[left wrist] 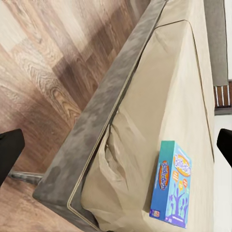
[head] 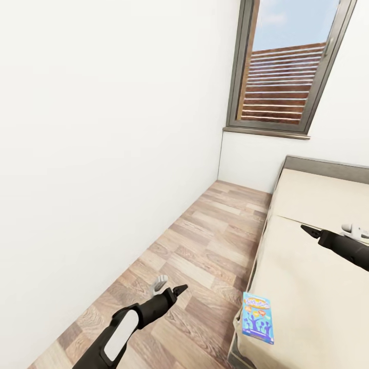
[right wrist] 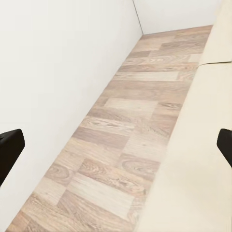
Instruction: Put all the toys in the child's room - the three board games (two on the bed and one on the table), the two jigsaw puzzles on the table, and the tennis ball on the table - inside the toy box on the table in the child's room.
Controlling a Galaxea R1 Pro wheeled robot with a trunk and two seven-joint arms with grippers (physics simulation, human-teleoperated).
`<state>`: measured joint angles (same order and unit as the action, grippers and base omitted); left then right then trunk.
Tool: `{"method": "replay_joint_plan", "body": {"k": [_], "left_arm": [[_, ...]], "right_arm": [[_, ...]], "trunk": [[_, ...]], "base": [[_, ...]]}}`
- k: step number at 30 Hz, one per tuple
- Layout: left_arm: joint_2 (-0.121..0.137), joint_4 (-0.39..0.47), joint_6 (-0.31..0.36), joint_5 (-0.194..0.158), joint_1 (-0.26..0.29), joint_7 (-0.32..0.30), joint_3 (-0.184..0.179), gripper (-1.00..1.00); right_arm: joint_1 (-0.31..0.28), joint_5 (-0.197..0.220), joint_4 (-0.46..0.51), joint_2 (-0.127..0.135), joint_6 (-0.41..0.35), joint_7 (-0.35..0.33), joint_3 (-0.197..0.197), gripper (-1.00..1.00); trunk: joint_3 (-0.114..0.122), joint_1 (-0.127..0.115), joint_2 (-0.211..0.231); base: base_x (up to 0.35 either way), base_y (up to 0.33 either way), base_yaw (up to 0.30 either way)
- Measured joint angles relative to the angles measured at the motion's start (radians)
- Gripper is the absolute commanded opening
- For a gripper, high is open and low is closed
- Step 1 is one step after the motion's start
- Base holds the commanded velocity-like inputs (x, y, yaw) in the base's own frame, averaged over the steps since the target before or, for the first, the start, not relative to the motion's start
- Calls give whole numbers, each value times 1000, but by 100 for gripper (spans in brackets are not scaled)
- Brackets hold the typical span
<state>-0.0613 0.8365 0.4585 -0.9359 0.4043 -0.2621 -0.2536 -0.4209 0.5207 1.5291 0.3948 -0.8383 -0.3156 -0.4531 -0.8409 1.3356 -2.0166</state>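
Observation:
A small blue board game (head: pixel 258 316) lies flat on the beige bed (head: pixel 318 287), close to its near left corner. In the left wrist view the same blue box (left wrist: pixel 171 183) rests near the mattress edge. My left gripper (head: pixel 179 290) hovers over the wood floor, left of the bed and of the game. Its fingers (left wrist: pixel 9 152) are spread wide, open and empty. My right gripper (head: pixel 310 231) hangs over the middle of the mattress, beyond the game. It is open too, its fingertips (right wrist: pixel 224 145) far apart. The table, toy box, jigsaw puzzles and tennis ball are out of view.
A white wall (head: pixel 102 154) runs along the left. Between it and the bed's grey frame (left wrist: pixel 96 121) lies a narrow strip of wood-plank floor (head: pixel 205 241). A window (head: pixel 287 72) sits in the far wall above the grey headboard (head: pixel 328 165).

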Motion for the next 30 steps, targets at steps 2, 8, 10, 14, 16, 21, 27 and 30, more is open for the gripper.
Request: {"method": "replay_joint_plan", "body": {"k": [2,8,10,14,16,21,27,30], "left_arm": [[-1,0,-2,1,0,0,-3,100],[-3,-1,-4,1,1,0,-5,100],[-3,-1,-5,1,1,0,-6,100],[-4,-2,-6,2,4,0,-7,100],[-4,-3,-6,2,5,0,-7,100],[-4,-6,-8,2,9,0,-7,100],[-5,-20,-11,2,19,-1,-7,100],[-5,-33,-12,1,26,-2,-8,100]], "right_arm": [[0,0,0,0,0,0,1,100],[0,0,6,-1,0,0,2,100],[0,0,10,-1,-1,0,2,100],[1,0,19,-1,-1,0,2,100],[2,0,21,-2,-1,0,2,100],[2,0,25,-1,-3,0,2,100],[3,1,27,0,-11,0,2,100],[3,1,28,1,-25,0,2,100]], "trunk": [[0,0,0],[0,0,0],[0,0,0],[0,0,0],[0,0,0],[0,0,0],[0,0,0],[0,0,0]], "base": [[25,0,0],[16,0,0],[9,0,0],[6,0,-6],[4,0,-41],[3,0,-119],[1,0,-201],[1,0,-236]]}}
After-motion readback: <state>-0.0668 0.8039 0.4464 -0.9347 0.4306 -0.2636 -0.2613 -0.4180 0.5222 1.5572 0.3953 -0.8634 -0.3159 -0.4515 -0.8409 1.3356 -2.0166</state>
